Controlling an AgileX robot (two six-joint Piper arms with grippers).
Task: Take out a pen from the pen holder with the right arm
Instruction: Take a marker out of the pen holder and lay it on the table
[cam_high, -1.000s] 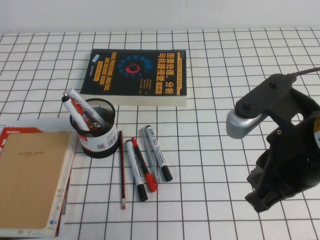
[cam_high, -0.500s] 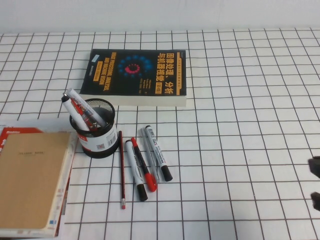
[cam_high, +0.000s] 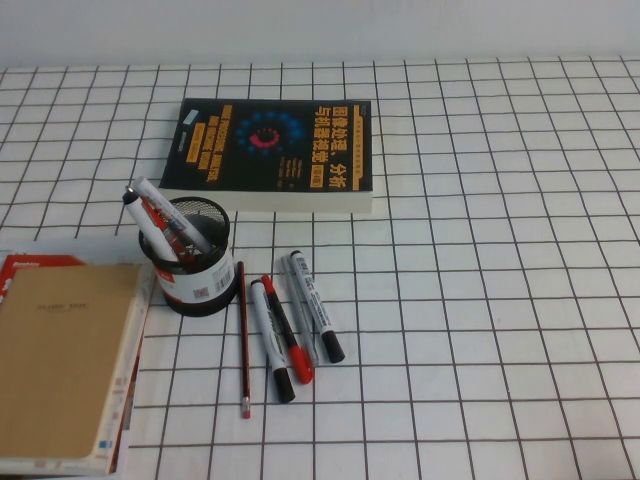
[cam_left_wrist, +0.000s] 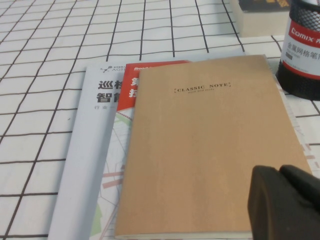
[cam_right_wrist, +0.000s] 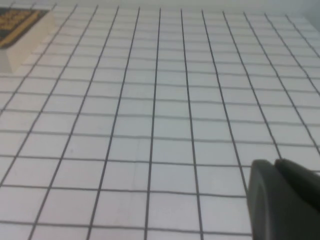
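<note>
Notably, the pen holder (cam_high: 195, 260) lies well left of the clenched right hand (cam_right_wrist: 275, 167), nearer the clenched left hand (cam_left_wrist: 280, 172) above the notebook (cam_left_wrist: 210, 150).

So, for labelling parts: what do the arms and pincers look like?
Only the tips show: the left pincer, over the brown notebook, and the right pincer, over the grid table, are matte black with rounded ends. No cables or markings visible.
</note>
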